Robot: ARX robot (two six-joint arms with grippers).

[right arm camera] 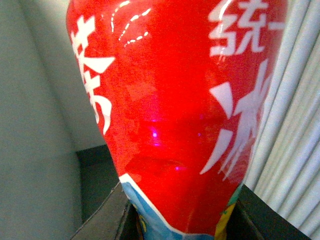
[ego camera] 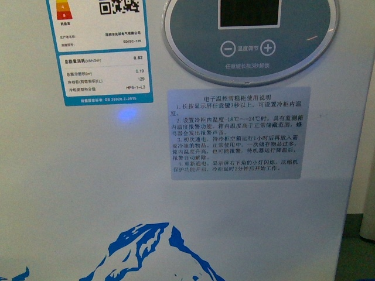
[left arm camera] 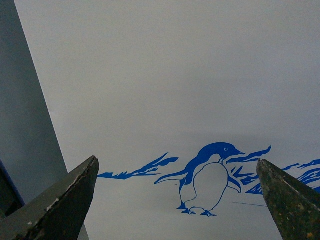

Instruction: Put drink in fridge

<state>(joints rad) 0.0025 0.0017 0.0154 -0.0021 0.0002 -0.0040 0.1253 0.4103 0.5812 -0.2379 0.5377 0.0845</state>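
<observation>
A red-labelled drink bottle (right arm camera: pixel 170 100) held at the fridge (ego camera: pixel 88 175) front.
The right gripper (right arm camera: pixel 175 222) jaws clench the bottle; the left gripper (left arm camera: pixel 176 161) jaws are spread wide, released, facing the penguin print (left arm camera: pixel 207 180).

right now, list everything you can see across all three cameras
fridge: one, white, fills the front view
control panel: one, grey-blue oval, high on the fridge front
energy label: one, white and blue, left of the panel
instruction sticker: one, pale grey, below the panel
light spot: one, blue, under the energy label
mountain print: one, blue, low on the fridge
penguin print: one, blue, fridge wall
drink: one, red with white characters, in the right hand
left hand: open, empty, facing the penguin
right hand: shut on the drink
</observation>
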